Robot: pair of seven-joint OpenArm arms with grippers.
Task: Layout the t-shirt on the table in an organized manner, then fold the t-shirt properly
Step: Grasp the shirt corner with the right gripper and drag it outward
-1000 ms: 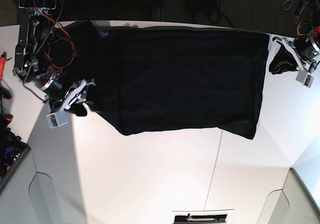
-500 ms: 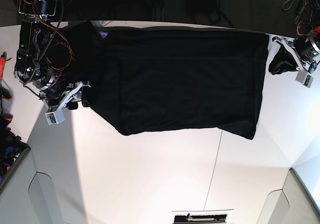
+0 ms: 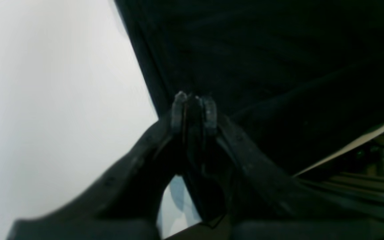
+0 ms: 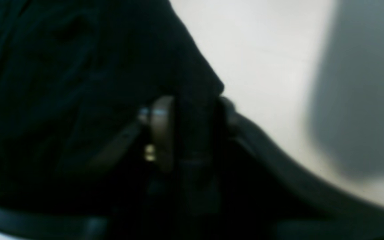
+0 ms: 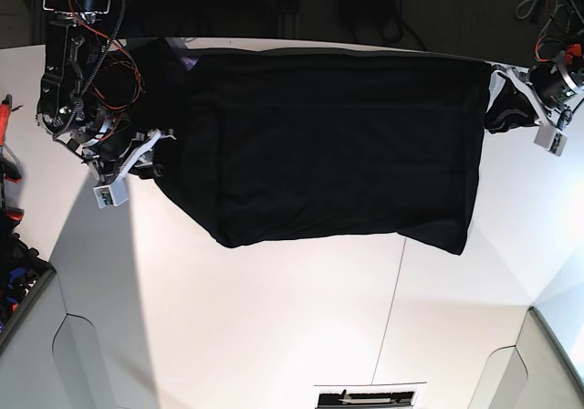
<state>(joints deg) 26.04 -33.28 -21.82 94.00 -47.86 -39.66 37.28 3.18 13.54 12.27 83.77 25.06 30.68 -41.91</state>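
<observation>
White worktop (image 5: pixel 274 327) carries the black t-shirt (image 5: pixel 338 144), spread as a wide dark sheet across the far half, near hem slanted, one end bunched toward each arm. No print is visible, so it is probably face down, though the fabric is too dark to be sure.

Step in hand, as I judge it: layout, with the right arm just closing on its end of the cloth and the left holding none. To do it well, pull both ends apart evenly and low over the worktop, keep the far edge parallel to the worktop edge, and avoid lifting so the middle does not sag or drag into folds. The crooked near corner at the right arm's side needs squaring before any fold starts. Release only once the cloth lies flat.

Right gripper (image 4: pixel 192 110) is closing on a thick fold of the t-shirt's edge; cloth fills the gap between the jaws. Left gripper (image 3: pixel 193 106) is nearly closed and empty, above the cloth.

Views: base gives the whole outline, the slant and both arms' placing, but the grips themselves are too small to read there. The wrist views show the jaws up close, cloth between the right ones only, and bare worktop just beside each; the left wrist also catches the worktop's far edge (image 3: pixel 355 143). Neither shows the overall shape.
</observation>
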